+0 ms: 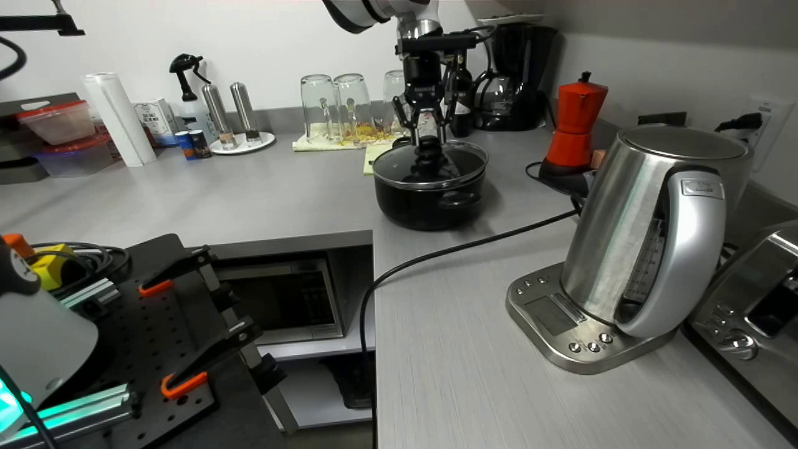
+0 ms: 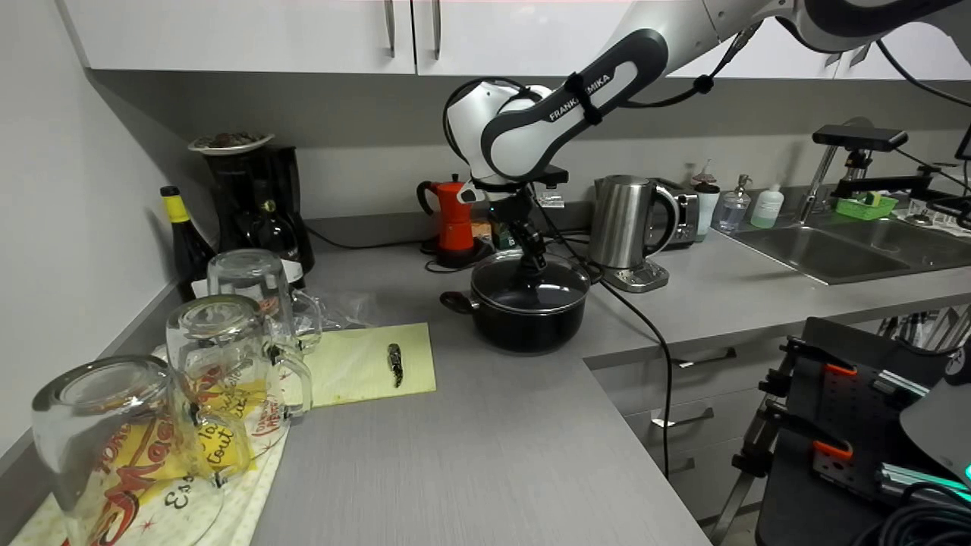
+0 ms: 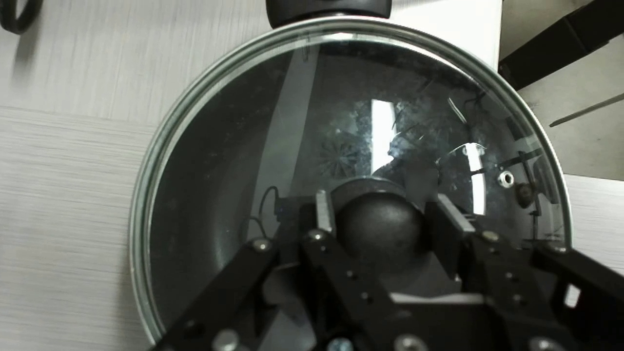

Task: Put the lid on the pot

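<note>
Pincer (image 3: 382,214) of FRANKA-lettered arm (image 2: 679,42), clenched on knob (image 3: 382,226) of lid (image 3: 351,141) atop pot (image 2: 529,330).

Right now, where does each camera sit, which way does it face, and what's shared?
An exterior view: above the counter, kettle close by; faces the pot and mugs; shows gripper, end of the arm, part of the base.
An exterior view: above the mugs' end; faces the pot, kettle and sink; shows gripper, more of the arm, part of the base.
Wrist view: on the wrist, above the lid, facing down; shows the gripper's fingers.
Shared: pot, lid, kettle, mugs and gripper in both exterior views; lid in all three.
</note>
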